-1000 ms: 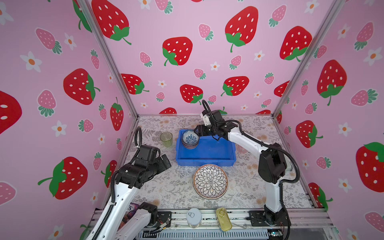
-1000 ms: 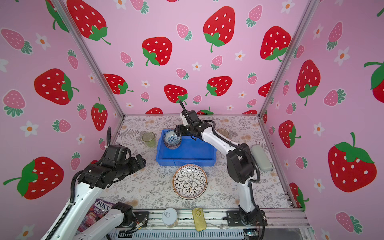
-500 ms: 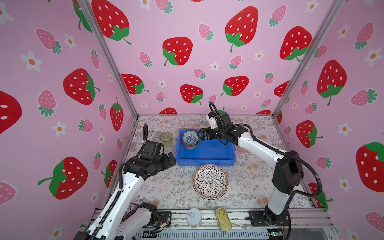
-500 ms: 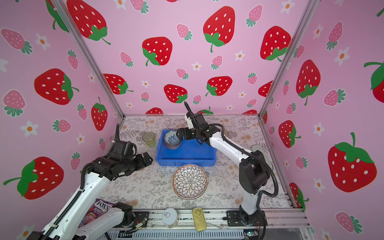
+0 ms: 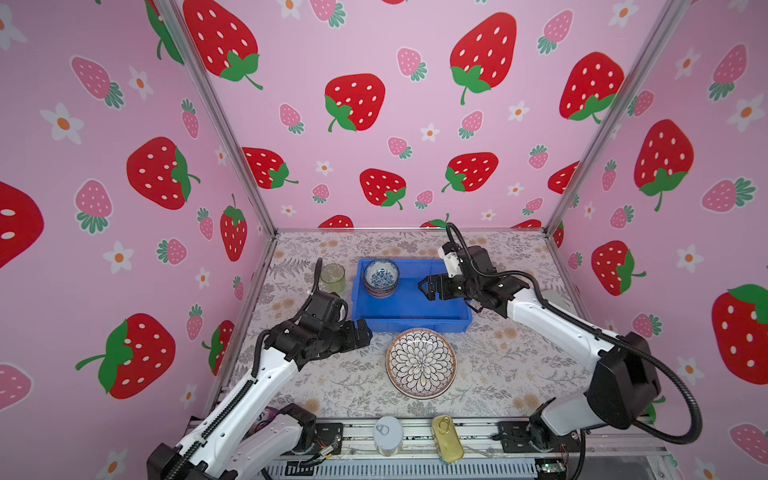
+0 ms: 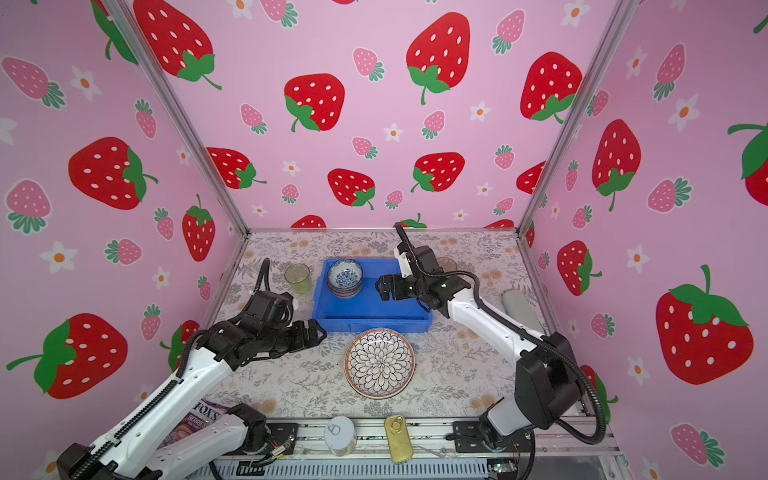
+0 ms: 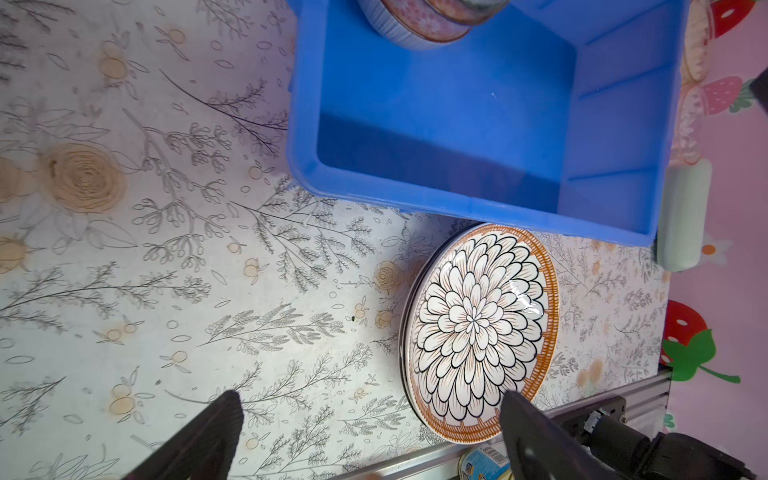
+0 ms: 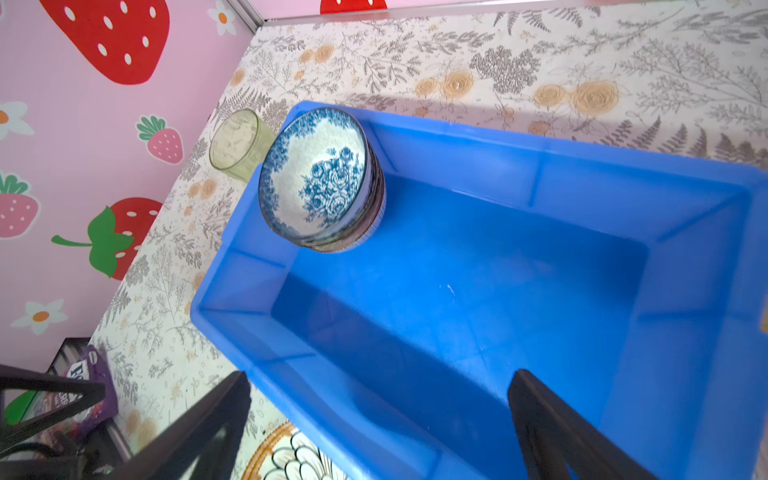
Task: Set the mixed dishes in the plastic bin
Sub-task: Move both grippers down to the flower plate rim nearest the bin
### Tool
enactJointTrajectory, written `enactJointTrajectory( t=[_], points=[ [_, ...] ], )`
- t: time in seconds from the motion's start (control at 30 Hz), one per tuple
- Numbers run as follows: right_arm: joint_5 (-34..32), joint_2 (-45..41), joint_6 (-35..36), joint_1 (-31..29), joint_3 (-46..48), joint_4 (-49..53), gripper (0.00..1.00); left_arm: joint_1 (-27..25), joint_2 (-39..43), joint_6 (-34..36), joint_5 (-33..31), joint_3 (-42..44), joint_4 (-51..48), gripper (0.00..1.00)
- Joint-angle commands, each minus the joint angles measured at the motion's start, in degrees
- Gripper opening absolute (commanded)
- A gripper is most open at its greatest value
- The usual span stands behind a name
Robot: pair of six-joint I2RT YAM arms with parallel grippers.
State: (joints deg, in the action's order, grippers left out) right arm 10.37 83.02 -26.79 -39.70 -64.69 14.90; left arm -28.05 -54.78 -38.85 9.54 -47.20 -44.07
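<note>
Floral tabletop (image 5: 507, 361), strawberry-pink walls (image 5: 395, 50), bright blue bin (image 5: 411, 324) with bowls (image 5: 381, 275) stacked in its 10 o'clock corner, left gripper (image 5: 362, 336) and right gripper (image 5: 424, 289) both spread, empty.

White arms, black joints
Left arm (image 5: 266, 374) and right arm (image 5: 552, 320) are clad in white shells, linked by black housings; black ribbed cables (image 5: 695, 417) are looped alongside.
</note>
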Motion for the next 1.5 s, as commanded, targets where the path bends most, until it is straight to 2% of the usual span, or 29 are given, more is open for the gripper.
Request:
enactJointTrajectory(
  t=[0.0, 0.2, 0.4, 0.63, 0.9, 1.17, 1.47],
  points=[
    [-1.28, -6.15, -0.12, -0.02, 3.87, 2.3, 0.99, -4.95, -0.57, -5.17, -3.42, 2.46, 7.65, 0.99],
    [-0.58, -13.65, -2.88, 0.04, 10.98, 7.15, 0.96, -14.02, -5.86, -9.03, -7.7, 3.28, 13.71, 0.99],
    [1.58, -19.97, -4.91, -0.02, 18.18, 8.99, 0.89, -18.03, -10.28, -11.21, -8.16, 3.83, 17.34, 0.99],
    [6.46, -22.98, -7.4, -0.02, 24.85, 6.59, 0.8, -19.23, -12.5, -11.7, -7.74, 3.87, 17.85, 0.99],
    [9.85, -23.28, -10.17, -0.43, 31.37, 4.35, 0.77, -19.32, -8.42, -14.55, -10.14, 6.47, 17.88, 0.99],
    [10.15, -19.89, -13.41, -3.86, 34.51, -2.63, 0.72, -19.28, -4.49, -16.69, -12.48, 8.25, 16.67, 0.99],
    [9.65, -17.02, -13.52, -4.1, 34.9, -3.68, 0.7, -19.29, -3.53, -17.49, -12.88, 9.23, 16.3, 0.99]
  ],
)
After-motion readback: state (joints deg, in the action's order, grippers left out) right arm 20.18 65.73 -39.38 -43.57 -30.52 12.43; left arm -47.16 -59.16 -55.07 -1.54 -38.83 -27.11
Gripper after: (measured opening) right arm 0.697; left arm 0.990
